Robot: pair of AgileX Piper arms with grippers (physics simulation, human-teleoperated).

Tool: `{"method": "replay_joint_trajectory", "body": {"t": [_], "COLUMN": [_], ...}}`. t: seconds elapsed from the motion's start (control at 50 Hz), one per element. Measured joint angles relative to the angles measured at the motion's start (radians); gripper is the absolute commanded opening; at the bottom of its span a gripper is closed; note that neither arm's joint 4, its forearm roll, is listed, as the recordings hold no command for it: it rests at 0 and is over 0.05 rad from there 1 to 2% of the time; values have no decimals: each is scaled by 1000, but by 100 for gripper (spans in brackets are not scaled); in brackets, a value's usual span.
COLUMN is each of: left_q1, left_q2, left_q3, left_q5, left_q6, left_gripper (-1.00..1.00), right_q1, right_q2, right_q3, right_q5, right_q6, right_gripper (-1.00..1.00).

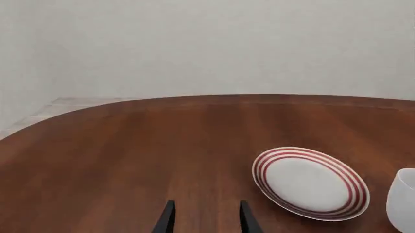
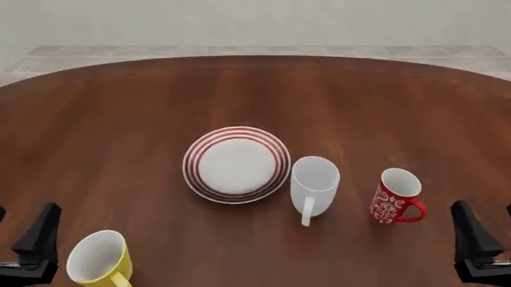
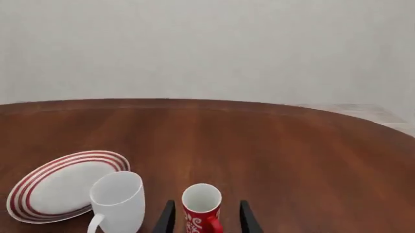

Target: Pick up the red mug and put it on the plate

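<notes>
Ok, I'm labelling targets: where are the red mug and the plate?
red mug (image 2: 393, 200), front view, patterned side of its body.
plate (image 2: 236, 164), front view, plain white centre.

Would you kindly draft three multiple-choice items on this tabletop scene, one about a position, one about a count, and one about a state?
1. In the front view, what stands between the plate and the red mug?
A. the yellow mug
B. the white mug
C. nothing

2. How many mugs are on the table?
A. two
B. three
C. four

3. What is the state of the right gripper?
A. shut on the red mug
C. open, with the red mug ahead between its fingers, not gripped
B. shut on nothing

Answers:
1. B: the white mug sits just right of the plate, with the red mug further right.
2. B: the yellow mug, white mug and red mug are all that show.
3. C: the right wrist view shows both fingers spread apart either side of the mug, which stands on the table.
</notes>
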Motion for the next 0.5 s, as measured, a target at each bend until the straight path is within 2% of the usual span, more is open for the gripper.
{"method": "replay_joint_trajectory", "body": {"t": [0.5], "left_q1": [-7], "left_q2": [-6], "left_q3": [-8], "left_q5": [8], "left_q6": [8], "left_gripper": [100], "right_q1": [7], "right_q2": [66], "right_q3": [-11], "right_q5": [-25], "right_q6": [-1], "right_gripper": [100]}}
